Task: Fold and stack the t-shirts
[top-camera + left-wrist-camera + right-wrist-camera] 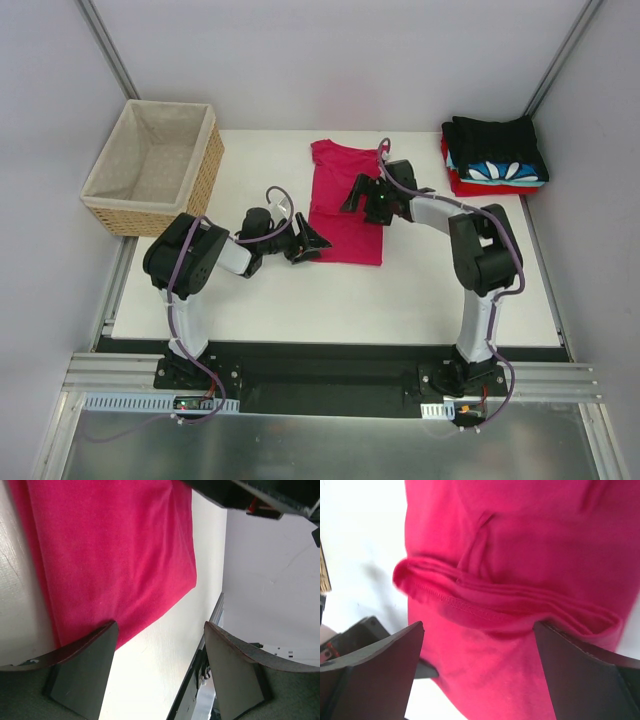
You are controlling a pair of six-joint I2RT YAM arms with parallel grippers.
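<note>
The crimson-pink tee (345, 205) lies in the middle of the table (330, 300). It is folded into a long strip running from 12 o'clock down to 6. The left gripper (310, 243) sits at the tee's 7 o'clock corner, partly open, holding nothing. The right gripper (365, 200) hangs over the tee's 3 o'clock side, wide open, holding nothing. I think the fold is half done. Next, the grippers likely must pinch one end and lay it over the other. Then the tee can go to the folded pile (495, 155) at 2 o'clock.
</note>
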